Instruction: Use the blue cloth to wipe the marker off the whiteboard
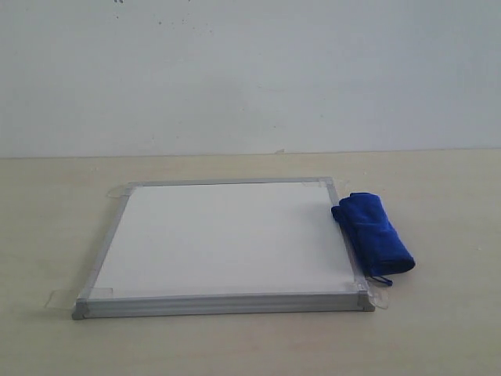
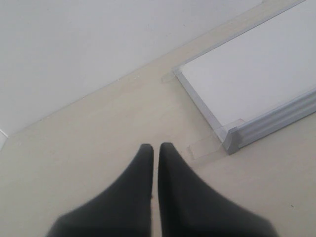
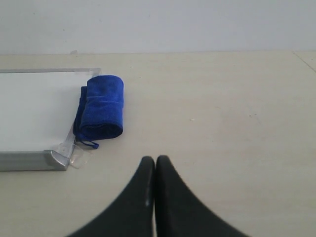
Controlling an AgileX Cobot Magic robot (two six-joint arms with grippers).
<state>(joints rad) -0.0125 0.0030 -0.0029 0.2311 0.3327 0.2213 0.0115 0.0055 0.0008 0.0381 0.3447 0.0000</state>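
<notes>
The whiteboard (image 1: 219, 239) lies flat on the table, silver-framed, its white face bare; no red marker writing shows on it in any view. The blue cloth (image 1: 373, 233) lies rolled along the board's right edge, partly over the frame, its small loop at the near end. The right wrist view shows the cloth (image 3: 101, 107) beside the board (image 3: 34, 108). My right gripper (image 3: 155, 160) is shut and empty above bare table, short of the cloth. My left gripper (image 2: 156, 147) is shut and empty near the board's (image 2: 256, 74) corner. Neither gripper appears in the exterior view.
The light wooden table (image 1: 438, 329) runs back to a white wall (image 1: 250, 70). Clear tape tabs (image 2: 207, 147) hold the board's corners to the table.
</notes>
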